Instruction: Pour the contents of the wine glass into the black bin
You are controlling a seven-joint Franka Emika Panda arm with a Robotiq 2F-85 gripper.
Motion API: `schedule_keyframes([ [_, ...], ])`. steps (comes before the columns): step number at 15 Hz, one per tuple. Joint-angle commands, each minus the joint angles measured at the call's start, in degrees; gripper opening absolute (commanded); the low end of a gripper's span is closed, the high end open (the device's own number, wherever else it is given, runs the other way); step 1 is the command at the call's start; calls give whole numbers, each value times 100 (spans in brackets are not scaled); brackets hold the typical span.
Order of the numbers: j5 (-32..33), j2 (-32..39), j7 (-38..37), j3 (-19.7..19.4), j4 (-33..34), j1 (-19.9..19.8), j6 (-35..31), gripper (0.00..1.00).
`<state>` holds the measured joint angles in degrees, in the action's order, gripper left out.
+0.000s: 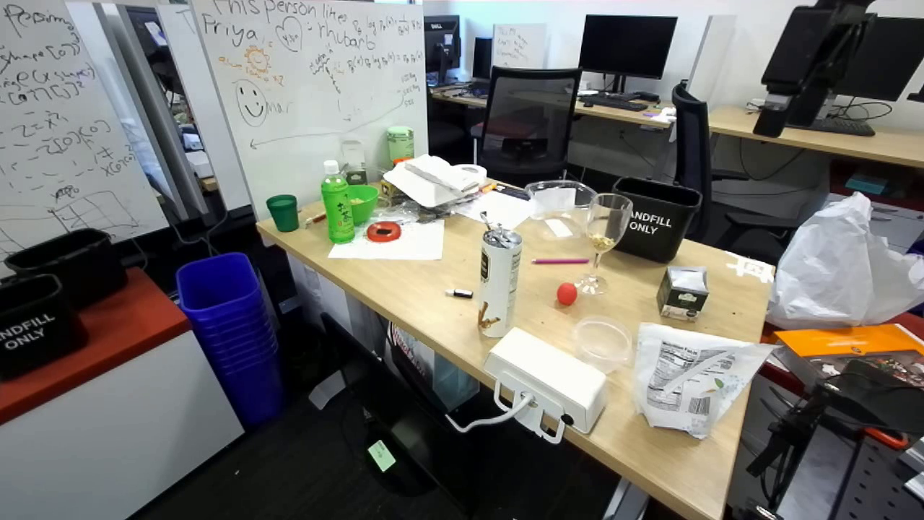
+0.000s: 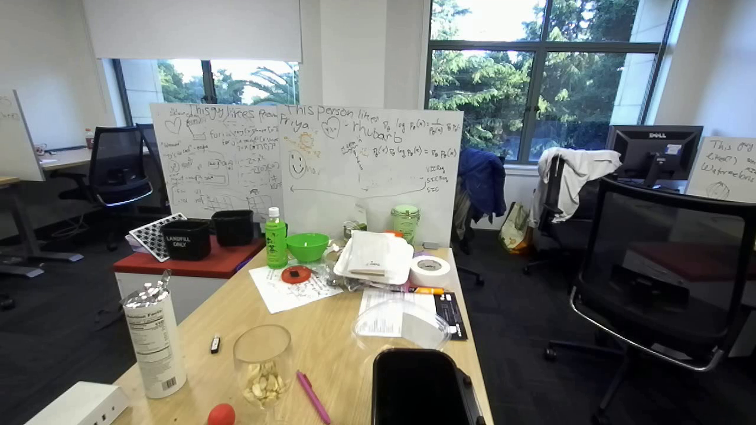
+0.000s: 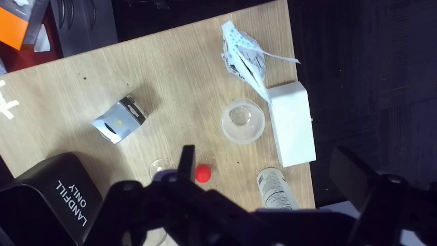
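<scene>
The wine glass (image 1: pixel 603 235) is standing upright just beside the black bin (image 1: pixel 652 224).
In an exterior view I'm judging it light, slick and fragile, so I'd be pinching its stem gently. In an exterior view, pale pieces (image 2: pixel 264 386) are lying plainly in its bowl. In the wrist view, the pincer (image 3: pixel 263 159) is gaping, gripping nothing, and is hiding those pieces.

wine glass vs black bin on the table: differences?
The glass is clear; the bin is opaque black.
The glass is round and stemmed; the bin is boxy.
The glass holds pale pieces; none show in the bin.
The bin reads LANDFILL ONLY; the glass shows no lettering.
Both stand upright on the table, open-topped.
</scene>
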<state>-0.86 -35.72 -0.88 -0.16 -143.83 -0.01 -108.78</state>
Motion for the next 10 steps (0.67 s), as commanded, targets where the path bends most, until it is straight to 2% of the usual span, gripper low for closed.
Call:
schedule_keyframes([
  [1,65,75,-6,55,43,-8,28,100],
  [6,712,483,89,472,133,100,36,100],
  [10,1823,1033,-78,919,142,174,-222,100],
])
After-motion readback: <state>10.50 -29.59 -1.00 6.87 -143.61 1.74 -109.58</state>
